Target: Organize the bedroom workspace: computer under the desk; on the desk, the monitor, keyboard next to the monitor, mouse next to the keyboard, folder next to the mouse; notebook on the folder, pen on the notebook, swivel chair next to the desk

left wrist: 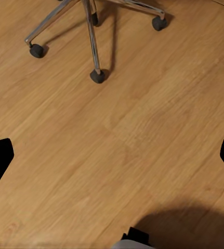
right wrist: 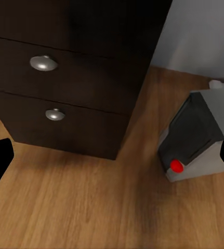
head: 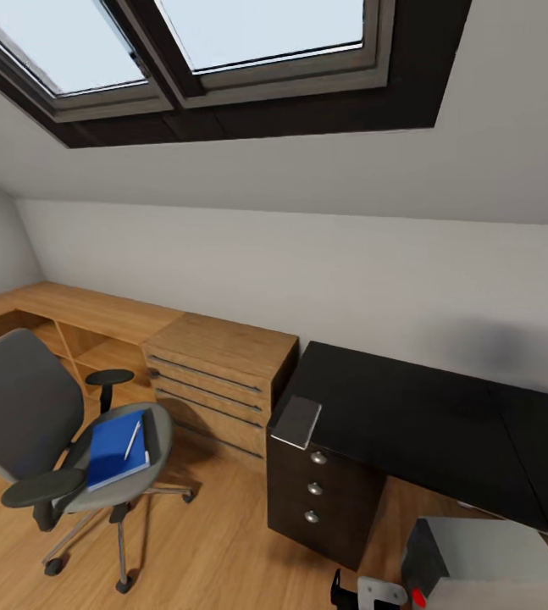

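Left end effector [left wrist: 112, 161]: nearest the lens; black fingertips at both picture edges, spread wide, nothing between them; bare wooden floor [left wrist: 122, 135] beneath.
Right end effector [right wrist: 112, 161]: likewise spread, empty, hanging low before the drawer unit [right wrist: 65, 98].
Computer [right wrist: 197, 135]: on the floor just beside the drawer unit, red dot facing out; from the head view it sits at the desk's edge, partly under the top.
Swivel chair [head: 45, 424]: well apart from the desk, casters near the left end effector.
Folder [head: 117, 447]: blue, flat on the chair seat.
Pen [head: 133, 440]: white, lying on the folder.
Notebook [head: 297, 421]: dark, glossy, on the desk corner above the drawers, overhanging slightly.
Desk [head: 426, 424]: black top otherwise bare in what shows.
Monitor, keyboard, mouse: cannot be placed.
Risk, chair: casters roll; a reach for the folder may push the seat away.
Risk, pen: loose; tilting the folder would likely shed it.
Risk, notebook: a passing arm could knock it off.
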